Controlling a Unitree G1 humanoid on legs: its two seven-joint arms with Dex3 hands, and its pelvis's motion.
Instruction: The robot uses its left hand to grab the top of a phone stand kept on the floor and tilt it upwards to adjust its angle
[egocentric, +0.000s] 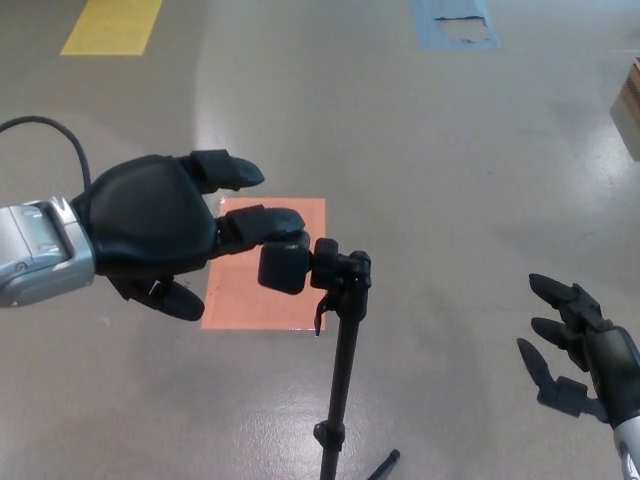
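Grey concrete floor (450, 150) carries orange (265, 305), yellow (110, 25) and blue patches (452, 22). Your left robot hand (165, 230) rests spread fingers on the stand (335, 330) clamp; right robot hand (580, 350) hangs open, apart.

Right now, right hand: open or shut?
Open. The right hand hangs low with fingers spread, holding nothing, well apart from the phone stand.
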